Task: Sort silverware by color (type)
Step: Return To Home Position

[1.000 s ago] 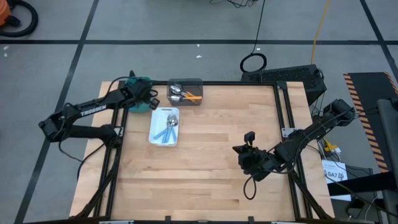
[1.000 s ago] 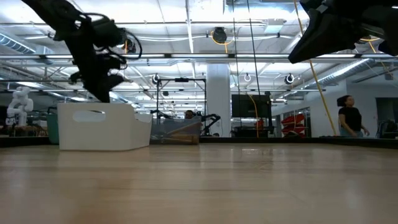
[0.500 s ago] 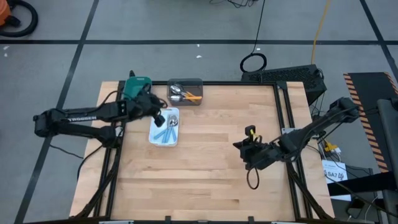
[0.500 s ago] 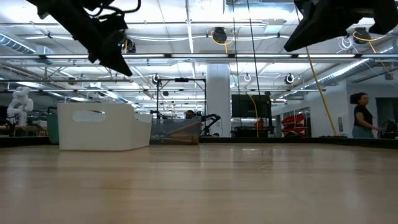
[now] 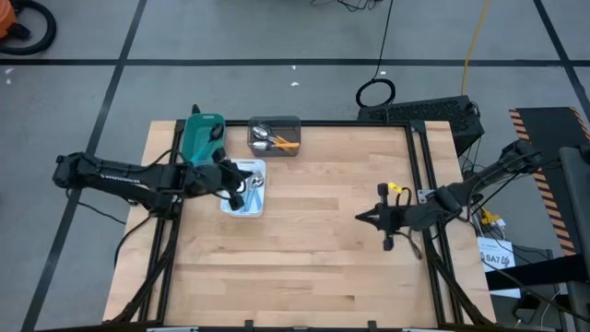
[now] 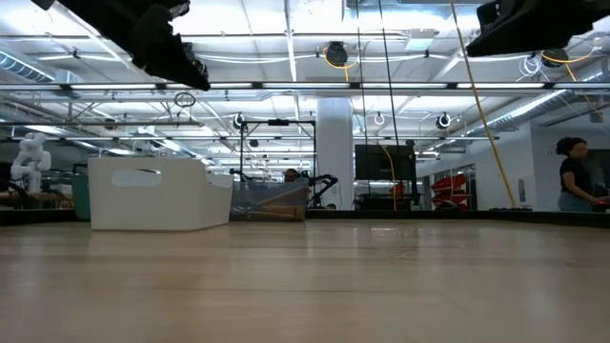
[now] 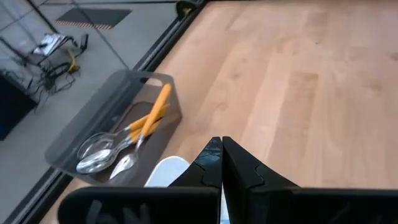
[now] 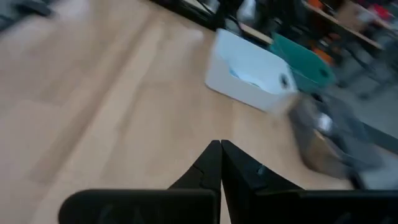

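Nearest the front, the right gripper point(image 8: 220, 147) hangs over the right part of the table point(image 5: 304, 249), with its fingers pressed together and nothing between them. A little farther, the left gripper point(image 7: 221, 143) hovers above the white tray point(image 6: 157, 195), also with fingers closed tip to tip and empty. In this tray lie the blue spoons point(image 5: 255, 182), partly hidden under the arm. At the far edge stands the grey tray point(image 7: 118, 93), which holds the orange spoons point(image 7: 149, 115) with their shiny bowls lying together. Beside it is the teal tray point(image 5: 198, 138); what is inside it I cannot make out, perhaps some spoons. I see no spoon on the bare wood, so the sorting looks finished, and both arms seem only to pull away. If a spoon must be taken again, it should be light and stiff, with a smooth bowl that may slip. The better place to hold it is the middle of the thin plastic handle, across its width. In a heap, one spoon may drag its neighbour.
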Robot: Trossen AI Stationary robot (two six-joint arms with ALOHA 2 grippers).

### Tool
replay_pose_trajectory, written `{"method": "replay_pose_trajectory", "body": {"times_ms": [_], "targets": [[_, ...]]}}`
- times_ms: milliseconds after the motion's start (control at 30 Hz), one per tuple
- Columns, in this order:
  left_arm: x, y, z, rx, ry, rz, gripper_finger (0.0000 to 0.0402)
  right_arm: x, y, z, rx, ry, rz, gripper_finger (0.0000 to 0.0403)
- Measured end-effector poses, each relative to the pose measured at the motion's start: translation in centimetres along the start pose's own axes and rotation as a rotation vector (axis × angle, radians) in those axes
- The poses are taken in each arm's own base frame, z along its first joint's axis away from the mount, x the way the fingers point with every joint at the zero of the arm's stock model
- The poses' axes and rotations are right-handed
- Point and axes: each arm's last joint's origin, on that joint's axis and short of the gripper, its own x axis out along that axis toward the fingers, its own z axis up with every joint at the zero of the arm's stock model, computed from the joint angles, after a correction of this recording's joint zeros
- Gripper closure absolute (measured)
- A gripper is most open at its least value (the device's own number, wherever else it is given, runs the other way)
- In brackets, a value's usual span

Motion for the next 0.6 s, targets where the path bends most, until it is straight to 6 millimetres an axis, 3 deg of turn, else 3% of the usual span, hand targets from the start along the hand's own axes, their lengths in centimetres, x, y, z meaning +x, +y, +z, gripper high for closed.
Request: {"method": "replay_pose_trajectory", "body": {"times_ms": [167,433,600], "targets": [[-0.1,-1.2,-0.5,0.036,-0.052,-0.045,0.0401,-0.4,0.3,-1.6,-0.014,-0.117,0.109,0.0402],[1.7,-2.3,-5.8,0.019,-0.182,-0.079,0.0401,0.4,0.7,-4.3,-0.004,-0.2,0.175,0.0403],[1.8,-2.5,-6.4,0.03,-0.216,-0.148,0.0401,1.1,0.7,-6.1,0.032,-0.246,0.164,0.0403]]}}
